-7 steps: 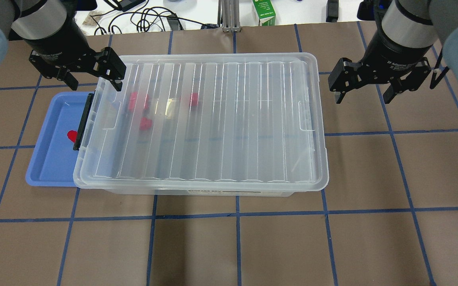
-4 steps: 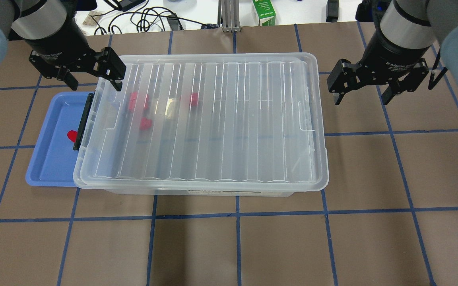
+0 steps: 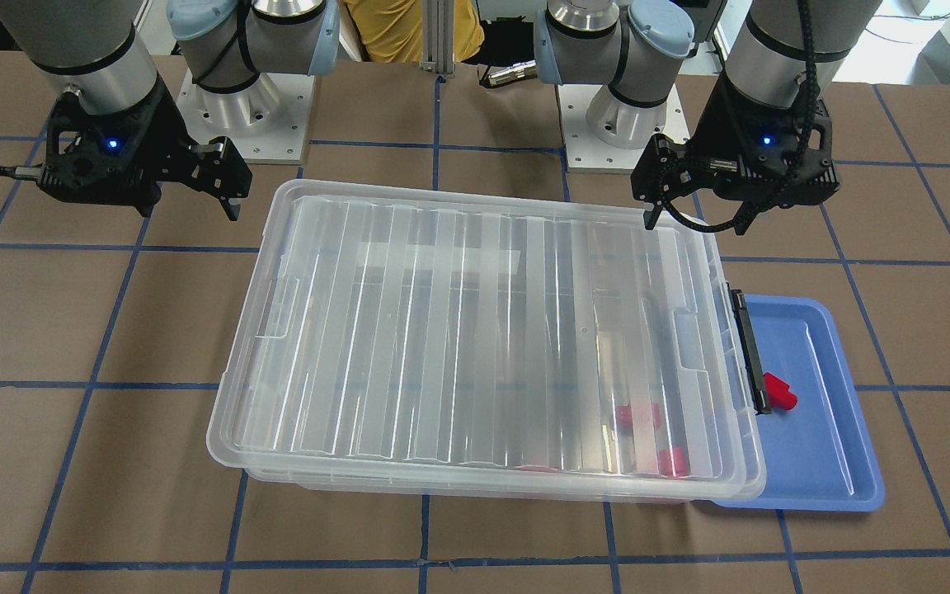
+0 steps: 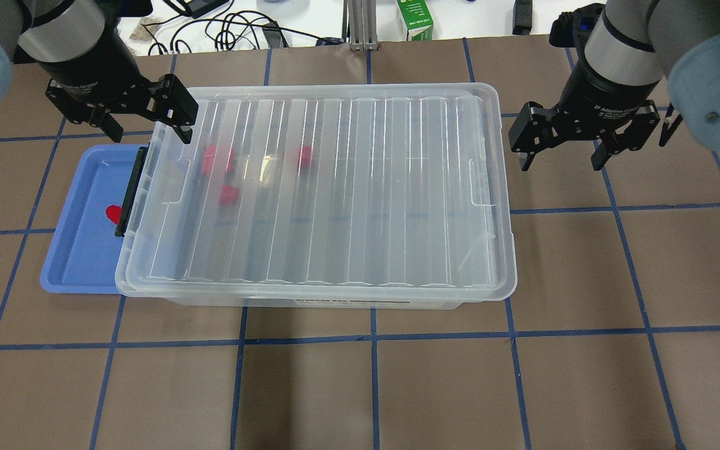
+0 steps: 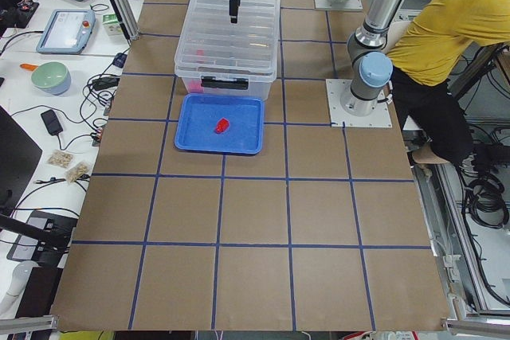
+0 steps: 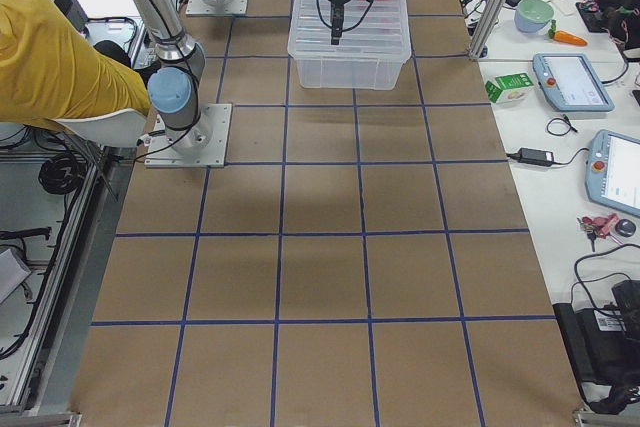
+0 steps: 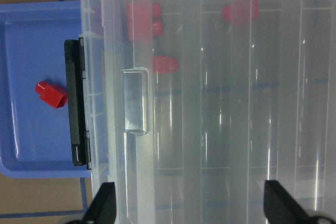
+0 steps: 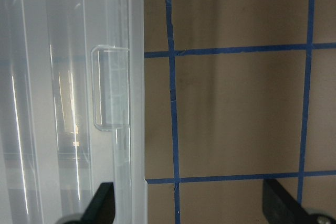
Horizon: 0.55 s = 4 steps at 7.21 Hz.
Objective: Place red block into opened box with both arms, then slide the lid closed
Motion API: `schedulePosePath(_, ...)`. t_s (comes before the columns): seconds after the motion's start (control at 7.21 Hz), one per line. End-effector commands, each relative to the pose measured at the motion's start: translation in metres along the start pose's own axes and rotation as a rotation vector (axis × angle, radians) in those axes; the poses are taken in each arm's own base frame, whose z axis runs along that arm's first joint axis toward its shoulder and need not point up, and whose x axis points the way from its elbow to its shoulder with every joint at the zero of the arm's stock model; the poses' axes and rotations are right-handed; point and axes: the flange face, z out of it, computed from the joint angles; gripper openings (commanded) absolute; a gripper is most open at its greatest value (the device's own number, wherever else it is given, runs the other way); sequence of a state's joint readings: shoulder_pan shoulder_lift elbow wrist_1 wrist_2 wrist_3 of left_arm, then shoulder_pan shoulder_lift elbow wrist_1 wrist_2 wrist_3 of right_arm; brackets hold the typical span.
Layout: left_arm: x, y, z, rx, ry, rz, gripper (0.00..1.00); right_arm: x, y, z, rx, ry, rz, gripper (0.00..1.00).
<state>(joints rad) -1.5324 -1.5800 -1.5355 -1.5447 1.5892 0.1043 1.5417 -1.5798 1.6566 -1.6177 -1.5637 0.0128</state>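
The clear box (image 4: 310, 302) stands mid-table with the ribbed lid (image 4: 335, 187) lying flat over its whole top. Three red blocks (image 4: 217, 157) show blurred through the lid near the box's left end. Another red block (image 4: 112, 214) lies in the blue tray, beside the box's black clasp (image 4: 130, 190); the left wrist view shows that block (image 7: 51, 94) too. My left gripper (image 4: 147, 128) hangs open above the lid's far left corner, holding nothing. My right gripper (image 4: 561, 164) hangs open just off the lid's right end, also holding nothing.
A shallow blue tray (image 4: 72, 250) sits against the box's left end, partly under it. Cables and a green carton (image 4: 415, 22) lie beyond the table's far edge. A person in a yellow shirt (image 5: 442, 29) stands beside the robot's base.
My right gripper has shifted a little left, toward the lid's right end. The left gripper, lid, box and blocks have not moved.
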Motion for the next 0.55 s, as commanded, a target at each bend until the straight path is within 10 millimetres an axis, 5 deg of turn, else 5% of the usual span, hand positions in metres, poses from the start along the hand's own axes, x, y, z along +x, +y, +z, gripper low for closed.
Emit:
schedulePosePath(0.0,0.0,0.001,-0.002,0.003,0.0,0.0,1.0,-0.002,-0.039,0.043,-0.005,0.0,0.004,1.0)
schedulePosePath(0.42,0.002,0.004,-0.003,0.004,0.006,0.014,1.0,-0.001,-0.058,0.081,-0.076,-0.001,-0.002,1.0)
